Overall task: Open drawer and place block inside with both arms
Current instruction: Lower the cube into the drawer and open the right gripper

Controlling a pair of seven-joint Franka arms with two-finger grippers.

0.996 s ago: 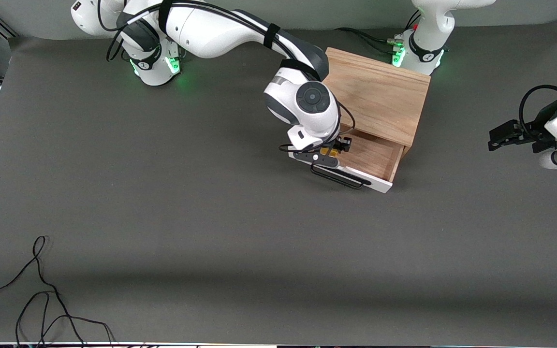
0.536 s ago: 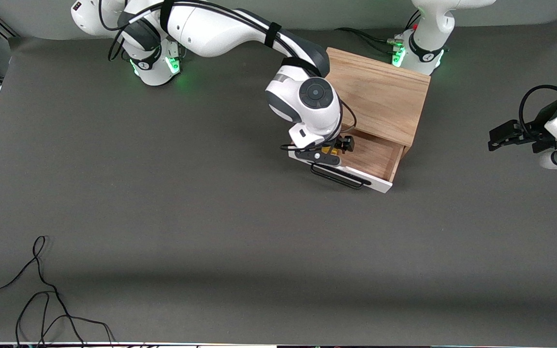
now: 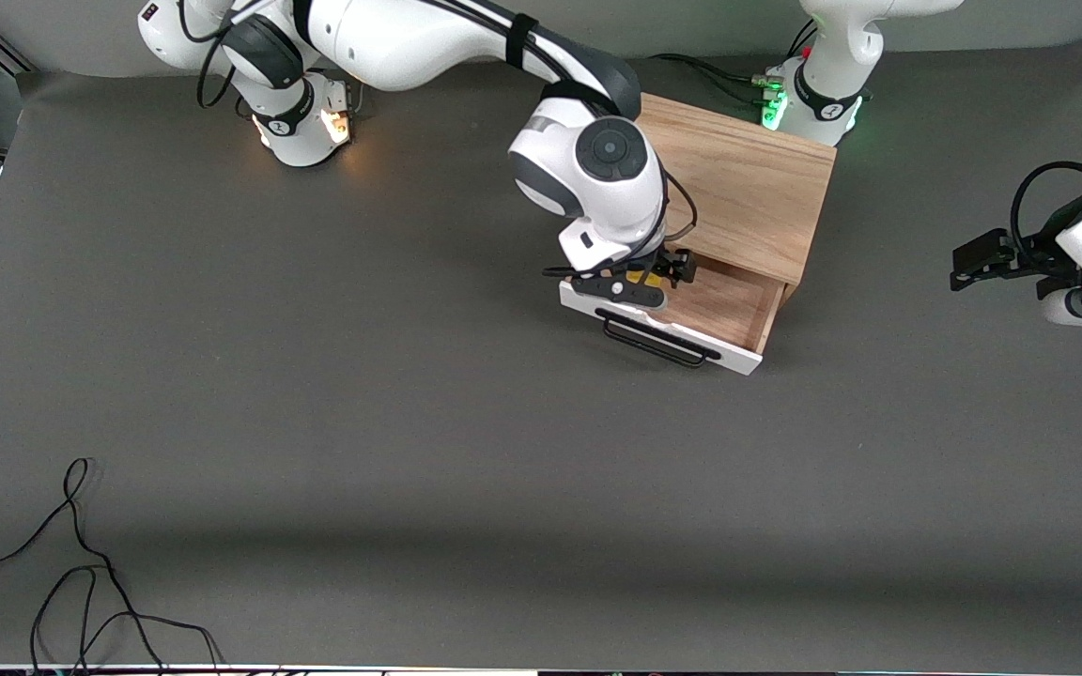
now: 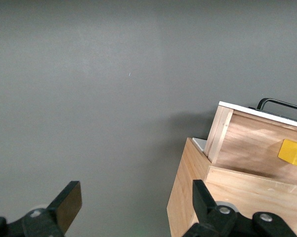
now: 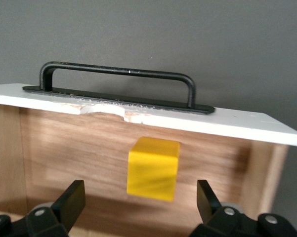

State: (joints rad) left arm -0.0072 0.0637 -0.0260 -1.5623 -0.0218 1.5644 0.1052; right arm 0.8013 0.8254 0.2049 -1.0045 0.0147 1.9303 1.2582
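The drawer (image 3: 729,305) is pulled out of the light-wood box (image 3: 738,183), with its white front panel and black handle (image 3: 658,343) toward the front camera. The yellow block (image 3: 640,278) is inside the drawer close to the front panel. It shows plainly in the right wrist view (image 5: 153,168). My right gripper (image 3: 649,280) is open just above the block, its fingers (image 5: 71,197) wide on either side and not touching it. My left gripper (image 3: 978,263) is open and empty, waiting at the left arm's end of the table.
The left wrist view shows the box corner (image 4: 227,197), the open drawer (image 4: 257,143) and the block (image 4: 292,153). A loose black cable (image 3: 81,563) lies on the mat near the front edge at the right arm's end.
My right gripper has let go of the block and risen a little over the drawer. The block now sits in the drawer. The light on the right arm's base went from green to orange.
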